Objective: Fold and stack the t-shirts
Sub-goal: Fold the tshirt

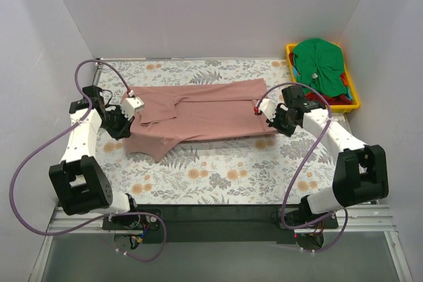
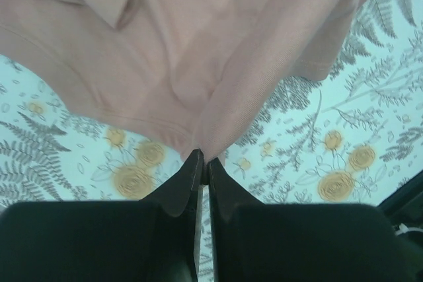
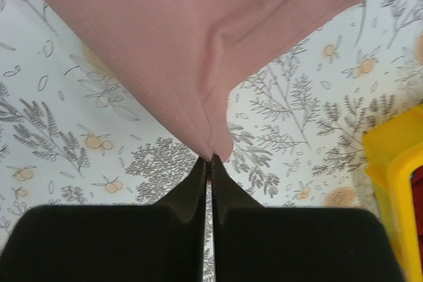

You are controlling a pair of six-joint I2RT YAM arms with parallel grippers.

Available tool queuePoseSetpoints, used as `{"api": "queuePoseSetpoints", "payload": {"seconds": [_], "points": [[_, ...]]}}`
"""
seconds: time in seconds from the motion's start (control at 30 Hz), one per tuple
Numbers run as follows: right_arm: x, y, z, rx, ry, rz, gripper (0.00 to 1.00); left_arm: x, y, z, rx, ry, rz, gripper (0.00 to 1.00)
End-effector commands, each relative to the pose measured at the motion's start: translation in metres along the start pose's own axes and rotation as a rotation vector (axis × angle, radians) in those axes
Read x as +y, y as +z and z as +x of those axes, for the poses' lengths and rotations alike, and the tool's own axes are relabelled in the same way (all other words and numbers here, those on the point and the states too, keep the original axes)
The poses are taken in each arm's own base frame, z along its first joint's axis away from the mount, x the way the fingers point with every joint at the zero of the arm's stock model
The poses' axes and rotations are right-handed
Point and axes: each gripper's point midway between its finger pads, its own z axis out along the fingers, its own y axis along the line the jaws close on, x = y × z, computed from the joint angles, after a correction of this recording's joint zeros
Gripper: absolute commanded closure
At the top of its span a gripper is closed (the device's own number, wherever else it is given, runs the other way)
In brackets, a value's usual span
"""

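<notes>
Top external view: a pink t-shirt (image 1: 198,113) lies spread out in the middle of the flowery table cover (image 1: 218,170). It is stretched from 9 o'clock to 3 o'clock. One loose bit hangs toward 7 o'clock.

At the 9 o'clock end of the shirt is the left gripper (image 1: 134,118). At the 3 o'clock end is the right gripper (image 1: 262,113). Each one touches an end of the shirt.

Up in the corner at 1 o'clock sits a yellow bin (image 1: 291,54). A green t-shirt (image 1: 320,61) is piled in it. Some red cloth (image 1: 340,100) peeks out at the side of the bin nearest the arms. The bin is close to the pink shirt.

Left wrist view: the two black fingers (image 2: 178,189) are squeezed tight together. A fold of the pink shirt is pinched between their tips. The cloth spreads out from the tips toward 12 o'clock, and the flowery cover shows below it.

Right wrist view: these fingers (image 3: 188,193) are squeezed tight too. They pinch a pointed bit of the pink shirt's edge. The shirt fans out toward 12 o'clock. A piece of the yellow bin shows at 4 o'clock.
</notes>
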Motion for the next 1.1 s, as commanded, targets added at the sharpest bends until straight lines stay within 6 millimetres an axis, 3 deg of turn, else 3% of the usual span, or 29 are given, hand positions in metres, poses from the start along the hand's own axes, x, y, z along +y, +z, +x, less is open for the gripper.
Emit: {"api": "queuePoseSetpoints", "payload": {"seconds": [0.0, 0.17, 0.43, 0.7, 1.0, 1.03, 1.07], "points": [[-0.029, -0.009, -0.019, -0.035, -0.028, 0.037, 0.99, 0.023, -0.004, -0.025, -0.064, -0.06, -0.012, 1.0], [-0.066, -0.004, -0.039, -0.041, -0.035, 0.06, 0.99, 0.066, 0.006, -0.044, -0.089, -0.135, -0.052, 1.0], [-0.104, 0.021, -0.045, -0.002, -0.047, 0.048, 0.99, 0.108, 0.027, -0.055, -0.098, -0.2, -0.073, 1.0], [-0.12, 0.047, -0.049, 0.016, -0.05, 0.026, 0.99, 0.124, 0.051, -0.052, -0.08, -0.248, -0.073, 1.0], [-0.135, 0.062, -0.055, 0.024, -0.046, 0.029, 0.99, 0.139, 0.07, -0.042, -0.051, -0.271, -0.089, 1.0], [-0.135, 0.066, -0.053, 0.034, -0.035, 0.027, 0.99, 0.142, 0.072, -0.042, -0.056, -0.276, -0.095, 0.95], [-0.14, 0.066, -0.055, 0.034, -0.027, 0.04, 0.84, 0.143, 0.072, -0.044, -0.06, -0.294, -0.1, 0.81]]}}
